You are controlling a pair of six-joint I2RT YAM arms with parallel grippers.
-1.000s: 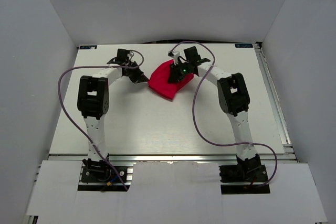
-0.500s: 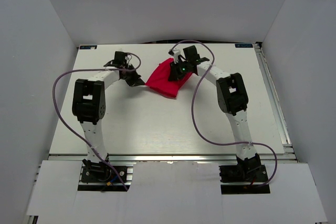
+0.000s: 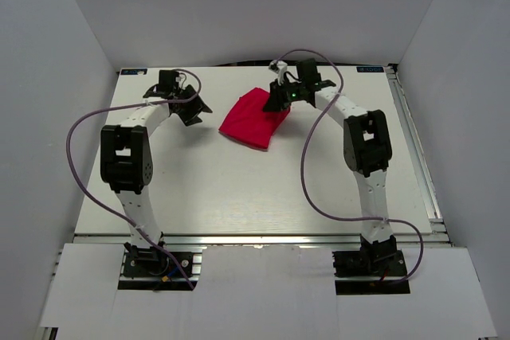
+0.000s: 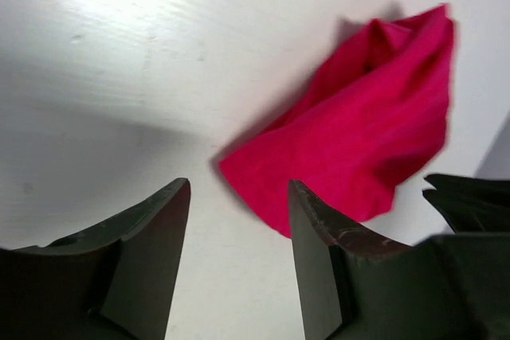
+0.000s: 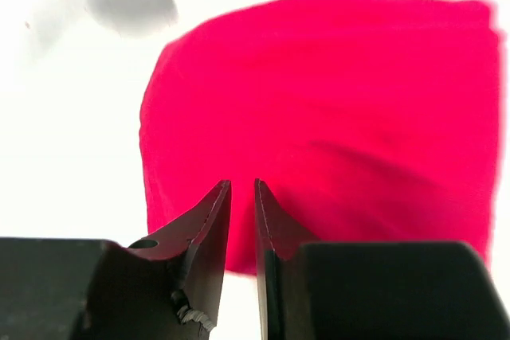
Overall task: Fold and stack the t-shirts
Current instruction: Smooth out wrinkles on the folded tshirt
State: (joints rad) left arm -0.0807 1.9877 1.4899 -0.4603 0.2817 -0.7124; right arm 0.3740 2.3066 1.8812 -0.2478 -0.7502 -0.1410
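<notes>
Shirt (image 3: pixel 255 119): lay as a compact red bundle on the table (image 3: pixel 239 197), at the far middle, its edges skewed to the table's edges.
Left gripper (image 4: pixel 237 185): jaws stood wide with nothing between them, to the left of the shirt, a strip of bare table between in the top view.
Right gripper (image 5: pixel 241 185): jaws stood at a narrow slit, no cloth seen pinched, just above the shirt's far right edge.
Bearing: from the left gripper the shirt lay ahead and to the right, its nearest corner pointing at the jaws; from the right gripper it spread directly below and ahead.
Nearer arm: the right.
Long axis: seemingly corner to corner; hard to tell.
Stage: the fold looked about done, judging by the flat bundle.
</notes>
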